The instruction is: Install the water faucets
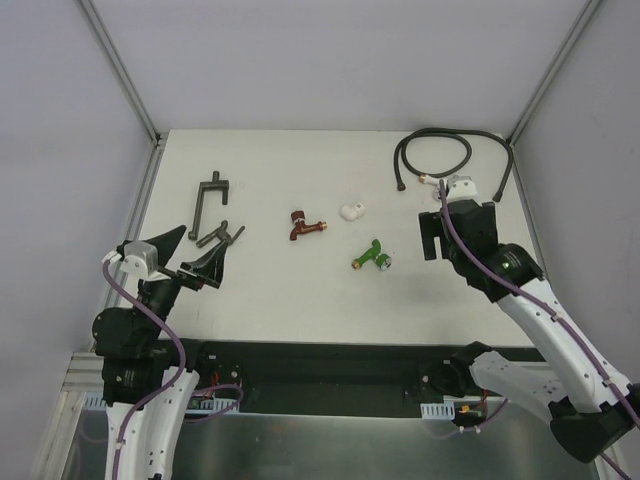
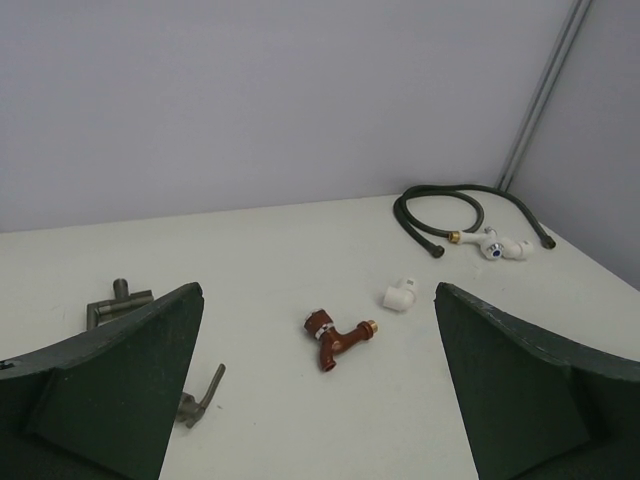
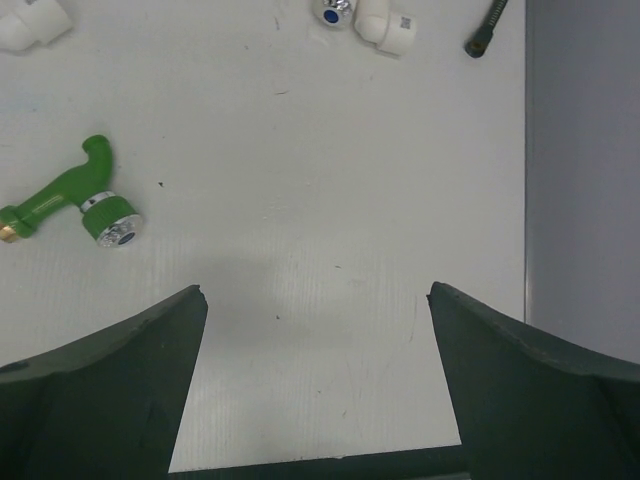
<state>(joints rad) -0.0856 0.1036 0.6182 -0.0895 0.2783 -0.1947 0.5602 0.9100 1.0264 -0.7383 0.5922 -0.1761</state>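
Jaws wide apart on both arms, nothing held. Left gripper (image 1: 188, 258) sits high at near-left; right gripper (image 1: 452, 238) points down, just right of the green faucet (image 1: 372, 257). Red faucet (image 1: 305, 226) lies mid-table (image 1: 300, 310).

**No readable text in any view**

Scanning all three views now, and not one word, number or brand can be made out. Closest call: the white fitting (image 3: 388, 28) at the top of the right wrist view carries a small dark printed patch, too small to read. The green faucet (image 3: 65, 195) shows a plain blue dot on its knob cap, with no lettering legible.
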